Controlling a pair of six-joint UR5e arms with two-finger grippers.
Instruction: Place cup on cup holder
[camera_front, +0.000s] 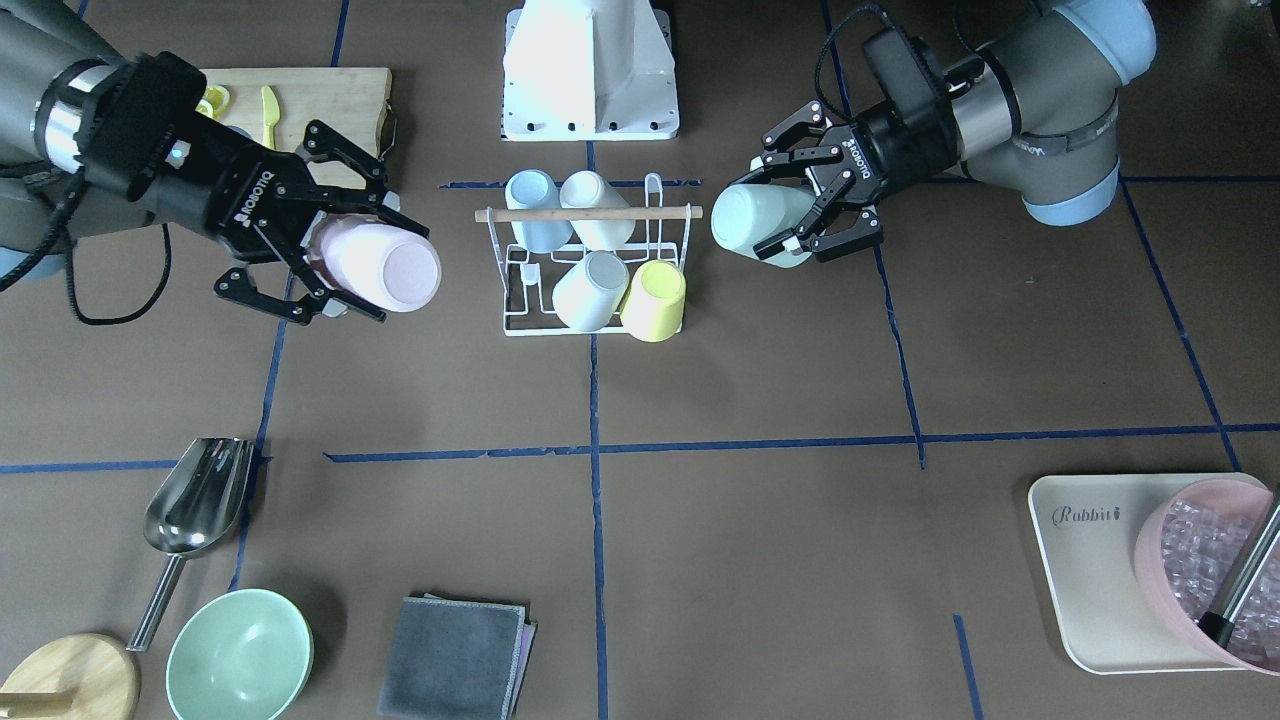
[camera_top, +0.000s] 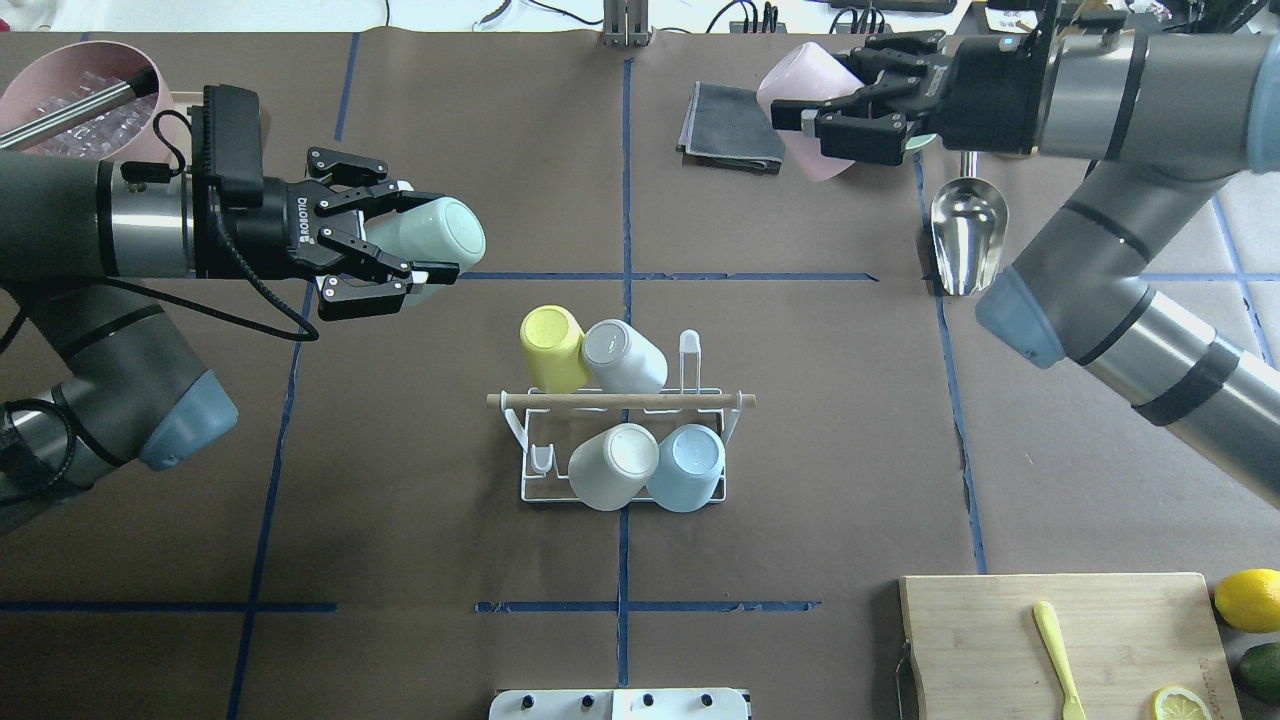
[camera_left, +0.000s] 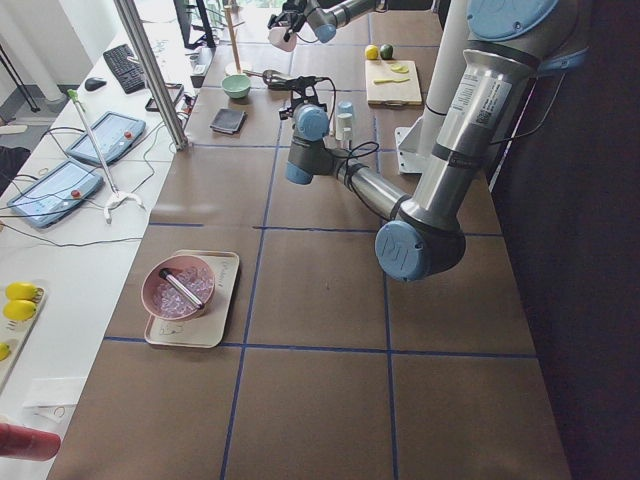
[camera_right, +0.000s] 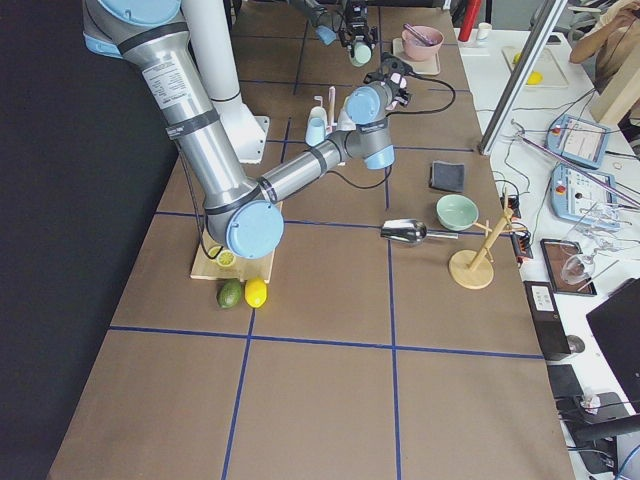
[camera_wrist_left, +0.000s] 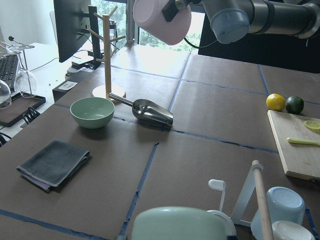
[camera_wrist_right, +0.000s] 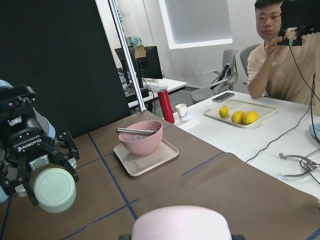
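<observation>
Brown paper crossed with blue tape covers the table (camera_top: 800, 420). From overhead, the left gripper (camera_top: 415, 240) hangs at ten o'clock of the cup holder (camera_top: 560, 401), well apart from it. Its fingers are clamped across the side wall of a mint-green cup (camera_top: 458, 235), which lies on its side in the air with its closed base toward three o'clock. The holder stands mid-table with a yellow cup (camera_top: 550, 345) and a grey cup (camera_top: 622, 355) in its far row, and a white cup (camera_top: 612, 465) and a light blue cup (camera_top: 688, 465) in its near row. A tall looped prong (camera_top: 689, 345) at its one o'clock corner and a short prong (camera_top: 541, 458) at seven o'clock look free. At one o'clock of the holder, farther off, the right gripper (camera_top: 830, 105) grips a pink cup (camera_top: 795, 80), also sideways and off the table. Both cups look light, rigid and smooth-walled, so they are likely to slip or twist under a loose pinch. A hold across the mid-wall suits them and leaves the mouth clear for a prong. Both mouths face the palms and are hidden. The pad contact cannot be made out, and each wrist camera shows only a sliver of its own cup.
</observation>
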